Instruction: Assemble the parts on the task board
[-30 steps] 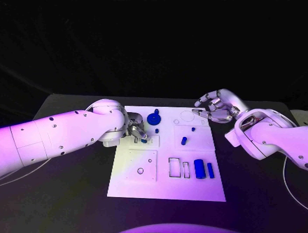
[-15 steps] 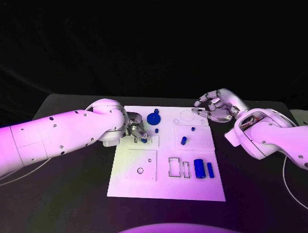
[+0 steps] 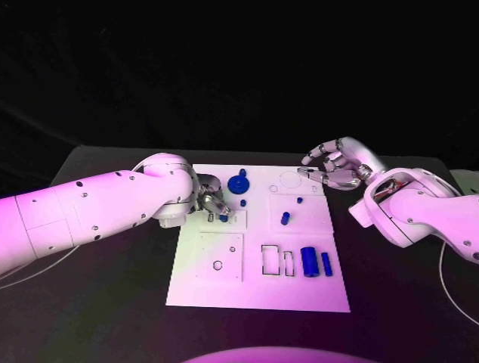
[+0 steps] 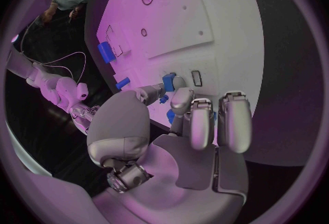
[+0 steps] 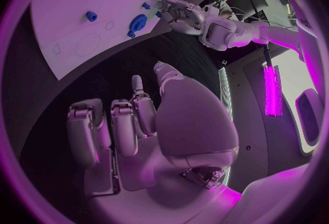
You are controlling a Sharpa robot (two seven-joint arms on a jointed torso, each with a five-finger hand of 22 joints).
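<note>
1. White plate, the task board [image 3: 207, 287], is our landmark; it lies in the middle of the black table [image 3: 98, 302].
2. On the board's near part we see a large blue cylinder [image 3: 309, 262] with a slimmer blue bar [image 3: 327, 263] just beside it, both lying next to two empty rectangular slots [image 3: 272, 259].
3. Further up the board, toward its right edge, a small blue peg [image 3: 285, 218] stands upright, with a still smaller blue peg [image 3: 300, 200] beyond it.
4. At the board's left edge, about halfway up, the left hand [image 3: 211, 204] is held above the board with its fingers curled around a small blue part [image 4: 169, 82]; the wrist view shows blue between thumb and fingertips, so we record it as pinched.
5. Beyond that hand, near the board's far edge, a blue gear [image 3: 239, 184] stands on the plate.
6. Off the board's far right corner, the right hand [image 3: 335, 165] hovers above the table. Its fingers are loosely bent and apart, holding nothing.
</note>
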